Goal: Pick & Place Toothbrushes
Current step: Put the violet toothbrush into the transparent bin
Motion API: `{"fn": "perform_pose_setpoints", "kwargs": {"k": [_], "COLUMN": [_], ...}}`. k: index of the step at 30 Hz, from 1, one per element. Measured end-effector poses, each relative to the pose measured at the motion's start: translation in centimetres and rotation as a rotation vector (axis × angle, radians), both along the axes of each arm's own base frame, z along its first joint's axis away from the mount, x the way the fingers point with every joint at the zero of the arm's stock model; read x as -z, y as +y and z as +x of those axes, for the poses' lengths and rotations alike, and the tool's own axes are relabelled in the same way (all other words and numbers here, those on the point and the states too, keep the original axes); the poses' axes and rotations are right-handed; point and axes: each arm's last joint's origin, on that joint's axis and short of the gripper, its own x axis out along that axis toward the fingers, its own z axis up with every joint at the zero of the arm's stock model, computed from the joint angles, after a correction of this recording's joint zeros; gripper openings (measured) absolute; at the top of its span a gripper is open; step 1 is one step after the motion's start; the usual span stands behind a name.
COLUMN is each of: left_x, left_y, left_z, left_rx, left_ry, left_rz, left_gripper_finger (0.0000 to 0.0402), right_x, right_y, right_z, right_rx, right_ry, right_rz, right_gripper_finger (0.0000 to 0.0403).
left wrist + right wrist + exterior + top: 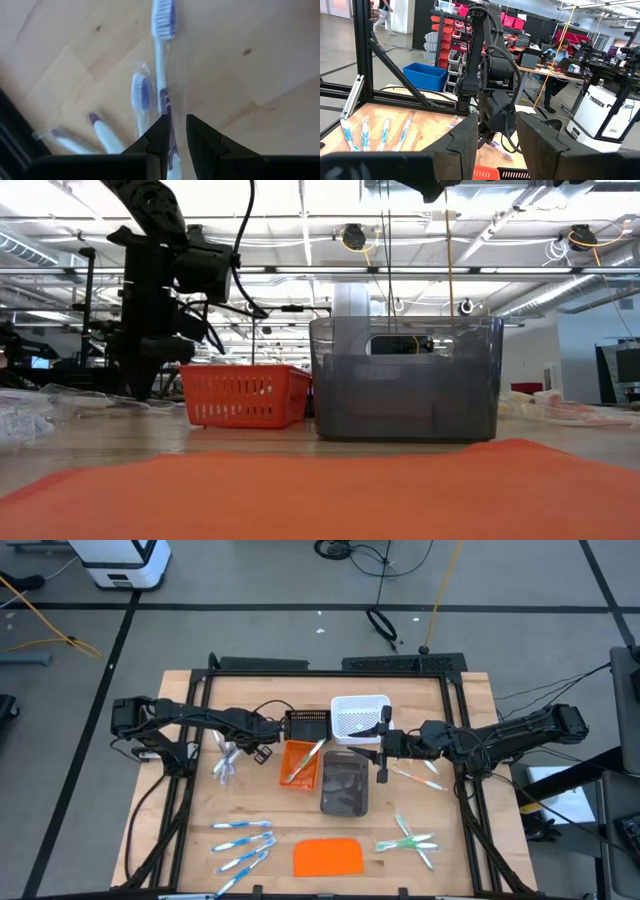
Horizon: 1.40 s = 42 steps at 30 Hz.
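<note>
Pale grey toothbrushes (226, 762) lie on the table left of the orange tray (296, 776). My left gripper (243, 747) points down at them and is part open over one wrapped toothbrush (164, 75); three more (141, 95) lie beside it. Another toothbrush (306, 760) leans in the orange tray, its upper end on the rim. Blue toothbrushes (245, 840) lie near the table's near left, green ones (410, 841) near right, and pink ones (420, 777) right of the grey tray (345, 786). My right gripper (495, 135) hovers open and empty beside the white tray (360, 717). My left gripper is over the wrapped pale grey toothbrush at its handle (166, 112), the two fingertips (159, 131) parted, coming slanting down from above. The clear wrapper (183, 95) runs into the gap. The brush head (163, 20) points away from the fingers. It is not lifted clear.
A black tray (307, 725) stands behind the orange one. A flat orange slab (328, 857) lies at the near edge, filling the low view's foreground (320, 490). The dark frame rails (200, 690) border the table. Bare wood shows between the blue toothbrushes and the trays.
</note>
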Motion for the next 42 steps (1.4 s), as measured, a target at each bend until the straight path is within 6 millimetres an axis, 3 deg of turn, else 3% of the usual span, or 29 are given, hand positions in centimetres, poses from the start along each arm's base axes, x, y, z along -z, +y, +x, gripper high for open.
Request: {"fn": "perform_pose_setpoints", "kwargs": {"k": [13,22,26,34,42], "left_x": [0.0,0.0,0.0,0.1,2.0], "left_y": [-0.1,0.0,0.0,0.3,0.0], "left_z": [0.4,0.5,0.6,0.4,-1.1], "left_rx": [0.05,0.02,0.021,0.009,-0.008], "left_ry": [-0.031,-0.049,-0.056,-0.047,-0.015], "left_rz": [-0.033,0.005,0.007,0.019,-0.029], "left_gripper_finger": [0.0075,0.0185,0.0209,0.0198,0.0165], "right_x": [0.1,0.1,0.1,0.1,0.1], "right_y": [0.0,0.0,0.0,0.0,0.0], "right_z": [0.0,0.0,0.0,0.0,0.0], "right_rx": [-0.002,-0.002,-0.003,-0.003,-0.003], "right_ry": [0.005,0.008,0.008,0.01,0.009], "right_rz": [-0.002,-0.002,-0.002,0.0,0.0], "right_gripper_finger": [0.0126,0.0126,0.0126,0.0126,0.0126]}}
